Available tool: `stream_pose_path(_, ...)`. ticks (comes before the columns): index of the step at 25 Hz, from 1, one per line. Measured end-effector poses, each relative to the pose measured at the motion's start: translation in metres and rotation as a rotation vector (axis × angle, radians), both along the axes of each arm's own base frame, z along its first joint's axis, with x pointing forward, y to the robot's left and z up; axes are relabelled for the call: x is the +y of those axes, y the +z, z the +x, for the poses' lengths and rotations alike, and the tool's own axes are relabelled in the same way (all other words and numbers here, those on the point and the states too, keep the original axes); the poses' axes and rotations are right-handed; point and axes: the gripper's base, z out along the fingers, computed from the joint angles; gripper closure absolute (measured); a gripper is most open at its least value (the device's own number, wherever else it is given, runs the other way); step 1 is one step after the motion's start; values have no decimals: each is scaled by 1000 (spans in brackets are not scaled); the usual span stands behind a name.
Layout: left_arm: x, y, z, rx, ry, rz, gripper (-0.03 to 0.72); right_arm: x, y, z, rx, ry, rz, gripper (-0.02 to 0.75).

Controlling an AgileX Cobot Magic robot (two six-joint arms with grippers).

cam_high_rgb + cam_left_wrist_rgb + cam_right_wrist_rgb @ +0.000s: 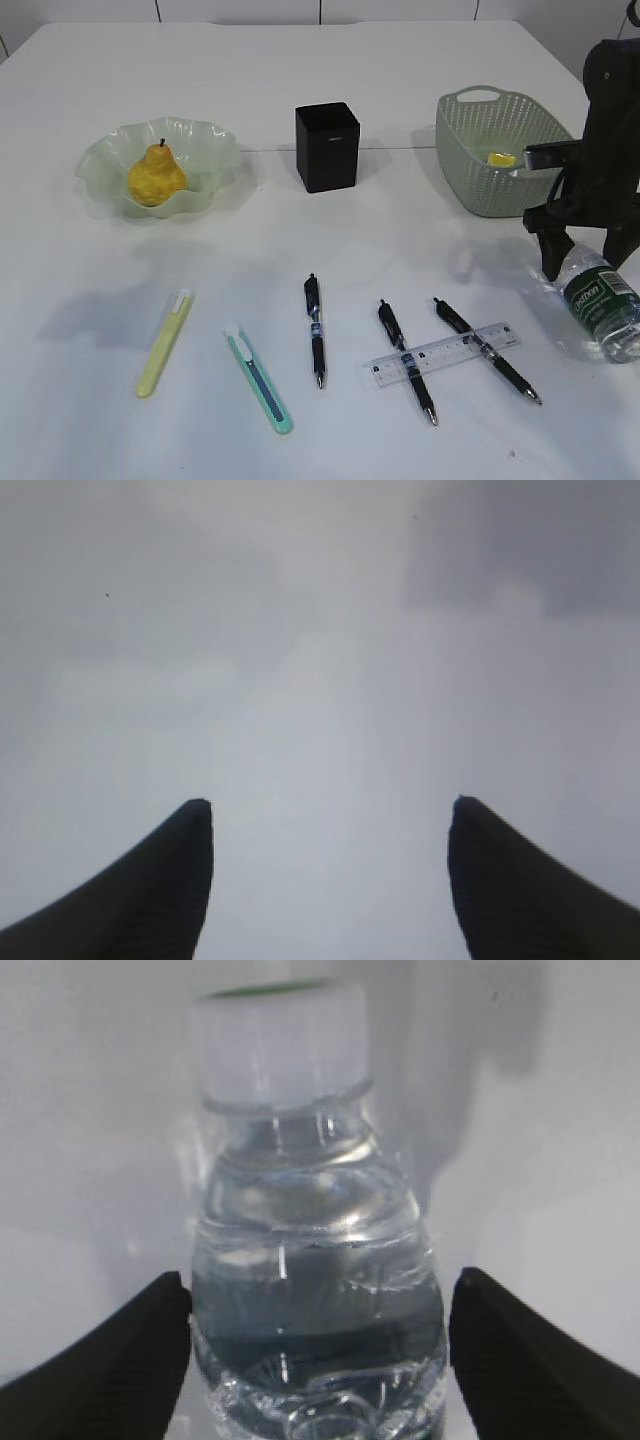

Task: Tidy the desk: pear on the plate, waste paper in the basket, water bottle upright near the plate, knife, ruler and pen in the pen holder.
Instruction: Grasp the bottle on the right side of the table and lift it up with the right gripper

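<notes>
Nearest the viewer, a row of long items lies flat on the white desk: a yellow knife at far left, a teal knife beside it, then three black pens. The first pen lies alone. The clear ruler rests across the second pen and the third pen, touching both.

At right, the water bottle lies on its side on the desk, well apart from the plate. The right pincer stands over the bottle's upper end, released. In the right wrist view its two black fingers flank the bottle just below the neck. The left one is about touching the plastic, the right one clear of it, and the white cap points away from the camera.

The left pincer appears only in the left wrist view, released, above bare pale surface, nothing between its tips.

Farther back, the pear sits upright in the pale green plate at left. The black pen holder stands mid-desk. The sage-green basket at right contains a yellow scrap of waste paper.
</notes>
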Motion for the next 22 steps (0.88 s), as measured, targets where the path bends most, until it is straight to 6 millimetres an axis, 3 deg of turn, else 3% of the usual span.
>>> stream_pose_path(22,1,0,0,0,-2,7,167,0,-13,1,29,1,0,145)
